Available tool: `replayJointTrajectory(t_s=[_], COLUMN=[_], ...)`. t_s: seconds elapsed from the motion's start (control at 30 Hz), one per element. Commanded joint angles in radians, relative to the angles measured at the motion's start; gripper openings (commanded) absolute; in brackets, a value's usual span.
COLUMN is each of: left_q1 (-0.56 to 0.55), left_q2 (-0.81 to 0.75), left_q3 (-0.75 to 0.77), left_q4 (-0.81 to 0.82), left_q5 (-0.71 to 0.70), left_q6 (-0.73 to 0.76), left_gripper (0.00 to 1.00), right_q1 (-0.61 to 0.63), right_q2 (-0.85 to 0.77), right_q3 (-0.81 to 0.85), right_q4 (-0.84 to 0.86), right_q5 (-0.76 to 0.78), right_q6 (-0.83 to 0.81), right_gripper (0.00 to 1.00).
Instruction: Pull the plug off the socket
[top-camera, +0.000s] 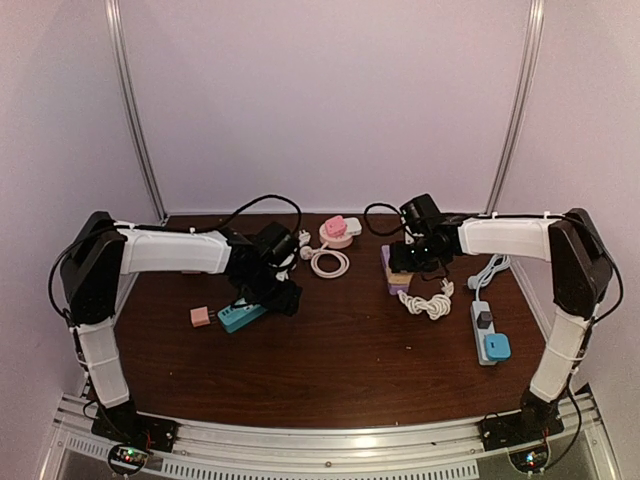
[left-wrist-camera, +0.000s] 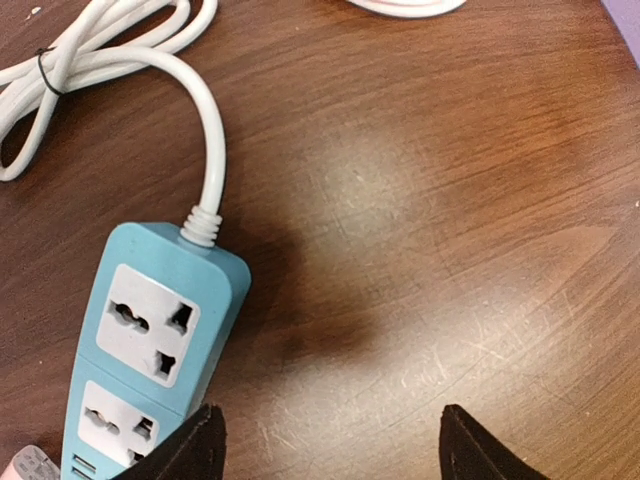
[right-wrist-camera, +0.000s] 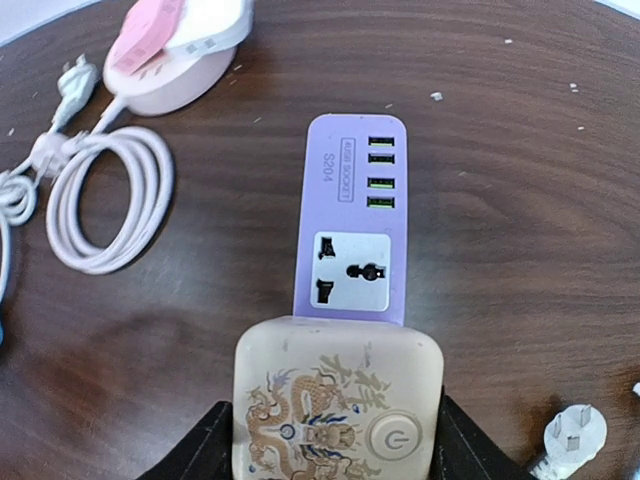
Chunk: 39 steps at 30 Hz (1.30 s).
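**A:** Where is the plug?

**B:** The beige plug (right-wrist-camera: 338, 400) sits in the near end of the purple socket strip (right-wrist-camera: 355, 220), which is lifted off the surface (left-wrist-camera: 450, 200) on my right side. My right fingers (right-wrist-camera: 200, 452) press it from both sides.

**A:** And your left?

**B:** My left fingers (left-wrist-camera: 485, 452) stand wide with nothing between them. One tip overlaps the edge of the teal socket strip (left-wrist-camera: 150, 340), whose white cord (left-wrist-camera: 215, 130) runs away from me.

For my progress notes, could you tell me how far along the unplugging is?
Done: the teal strip shows only empty sockets. In hand: the right tool grips the beige adapter, which sits plugged into the purple strip. Remaining: pulling it free.
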Motion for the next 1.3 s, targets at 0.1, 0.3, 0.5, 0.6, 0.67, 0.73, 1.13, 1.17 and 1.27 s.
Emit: replayJointTrajectory(t_s=[0.1, 0.3, 0.5, 0.6, 0.67, 0.73, 1.13, 1.17, 1.27], left_q1=[0.009, 0.009, 0.009, 0.009, 0.009, 0.009, 0.026, 0.026, 0.026], left_q2=[-0.069, -0.087, -0.092, -0.093, -0.095, -0.097, -0.055, -0.046, -0.017], left_q3=[-0.007, -0.007, -0.048, -0.081, -0.1, -0.12, -0.212, -0.212, -0.218], left_q4=[0.04, 0.069, 0.163, 0.237, 0.283, 0.324, 0.586, 0.603, 0.667], left_q5=[0.043, 0.091, 0.201, 0.251, 0.278, 0.305, 0.483, 0.498, 0.534], left_q6=[-0.041, -0.067, -0.127, -0.169, -0.196, -0.223, -0.364, -0.373, -0.407], left_gripper=[0.75, 0.75, 0.75, 0.74, 0.73, 0.7, 0.34, 0.3, 0.26], right_q1=[0.149, 0.274, 0.365, 0.397, 0.42, 0.436, 0.487, 0.489, 0.498], right_q2=[-0.115, -0.188, -0.225, -0.229, -0.227, -0.222, -0.186, -0.181, -0.166], right_q3=[-0.085, -0.13, -0.162, -0.169, -0.172, -0.176, -0.183, -0.182, -0.177], right_q4=[0.051, 0.076, 0.082, 0.085, 0.087, 0.088, 0.103, 0.104, 0.109], right_q5=[-0.094, -0.102, -0.074, -0.069, -0.065, -0.067, -0.061, -0.061, -0.059], right_q6=[-0.076, -0.089, -0.083, -0.078, -0.073, -0.065, -0.032, -0.029, -0.024], right_gripper=[0.49, 0.49, 0.49, 0.49, 0.49, 0.49, 0.48, 0.48, 0.48])
